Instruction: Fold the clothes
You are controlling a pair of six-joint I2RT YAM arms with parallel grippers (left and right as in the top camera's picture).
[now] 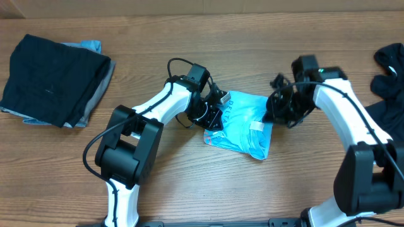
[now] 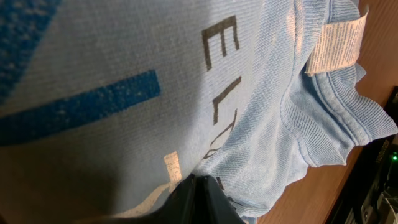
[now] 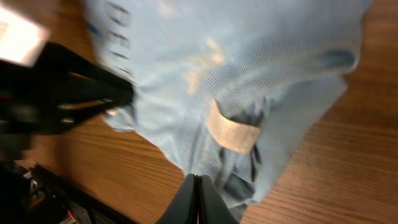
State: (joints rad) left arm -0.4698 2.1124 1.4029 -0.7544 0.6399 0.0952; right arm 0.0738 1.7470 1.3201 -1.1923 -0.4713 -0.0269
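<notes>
A light blue cotton T-shirt lies folded into a small, slightly rumpled packet at the middle of the brown wooden desk, its collar end pointing toward the near edge. The two arms close on it from opposite sides. The left fingers sit at the shirt's left edge, over the end that carries dark printed lettering and a broad darker-blue band. The right fingers hover above its right edge, near the ribbed neckline and the small white sewn-in label. In the left wrist view the black fingers show as a single dark tip pressed up against bunched fabric. They look drawn together, though the view does not show whether any cloth is nipped between them. In the right wrist view the fingers are closed, with only a thin seam between them, and the tip is in the air above the shirt; no fabric is caught here. Well apart from all this, at the far left of the desk, sits a squared stack of folded garments — black on top, with grey and light blue edges showing beneath. Loose black clothing lies crumpled at the far right edge.
</notes>
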